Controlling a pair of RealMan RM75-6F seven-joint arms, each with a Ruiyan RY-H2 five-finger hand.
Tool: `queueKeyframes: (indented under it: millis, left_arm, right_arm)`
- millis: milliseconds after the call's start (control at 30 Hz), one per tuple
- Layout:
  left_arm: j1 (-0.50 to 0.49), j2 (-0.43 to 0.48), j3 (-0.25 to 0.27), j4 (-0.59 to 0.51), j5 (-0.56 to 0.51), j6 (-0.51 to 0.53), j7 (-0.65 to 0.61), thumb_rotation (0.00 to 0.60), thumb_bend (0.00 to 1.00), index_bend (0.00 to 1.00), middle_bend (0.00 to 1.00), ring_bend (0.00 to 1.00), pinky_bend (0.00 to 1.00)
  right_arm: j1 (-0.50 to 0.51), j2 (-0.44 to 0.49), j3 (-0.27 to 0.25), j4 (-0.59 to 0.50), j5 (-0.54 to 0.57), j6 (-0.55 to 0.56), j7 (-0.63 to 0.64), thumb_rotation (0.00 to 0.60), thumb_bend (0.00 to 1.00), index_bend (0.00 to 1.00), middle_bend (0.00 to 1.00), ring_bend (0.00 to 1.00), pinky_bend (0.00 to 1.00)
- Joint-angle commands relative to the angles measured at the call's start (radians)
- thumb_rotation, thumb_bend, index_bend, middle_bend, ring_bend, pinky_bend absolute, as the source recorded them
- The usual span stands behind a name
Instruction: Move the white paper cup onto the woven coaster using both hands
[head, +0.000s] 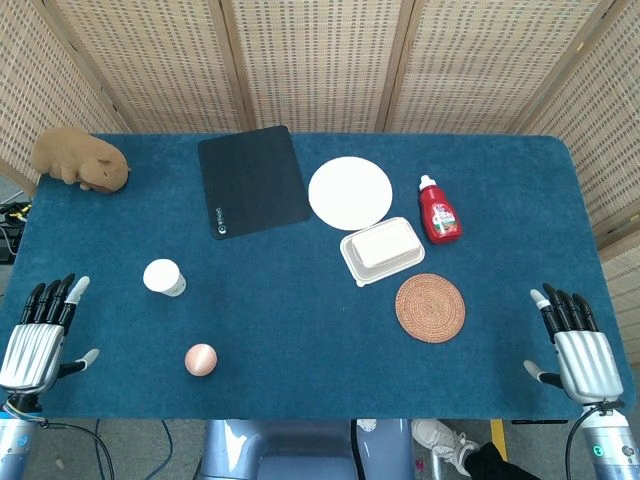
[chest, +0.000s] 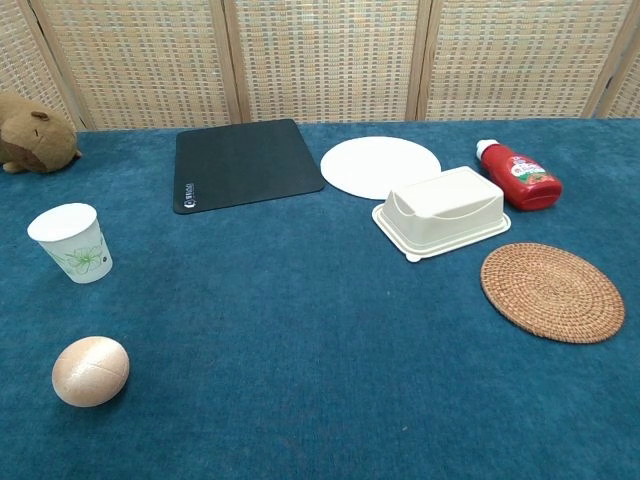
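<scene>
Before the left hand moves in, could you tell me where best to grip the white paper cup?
Probably around the side wall of the white paper cup, coming from the robot's left, where the left hand waits open. It stands upright, open mouth up, with free space on all sides.

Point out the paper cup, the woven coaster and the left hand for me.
paper cup (chest: 75, 250), chest view, side wall with green print
woven coaster (chest: 552, 291), chest view, centre of the weave
left hand (head: 35, 344), head view, back of the palm
</scene>
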Motion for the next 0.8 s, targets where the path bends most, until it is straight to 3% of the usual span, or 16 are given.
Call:
queueKeyframes:
  millis: [33,800]
  left_arm:
    - [0.001,0.0,-0.002,-0.001,0.002,0.0,0.002,0.6,0.06,0.0,0.0,0.0,0.0]
    - [-0.017,0.019,-0.039,-0.014,-0.001,-0.047,-0.015,0.6,0.09,0.0,0.0,0.0,0.0]
  right_arm:
    - [0.0,0.0,0.0,0.001,-0.001,0.001,0.002,0.6,0.01,0.0,0.0,0.0,0.0]
    - [-0.004,0.005,0.001,0.0,0.006,0.004,0.014,0.6,0.01,0.0,0.0,0.0,0.0]
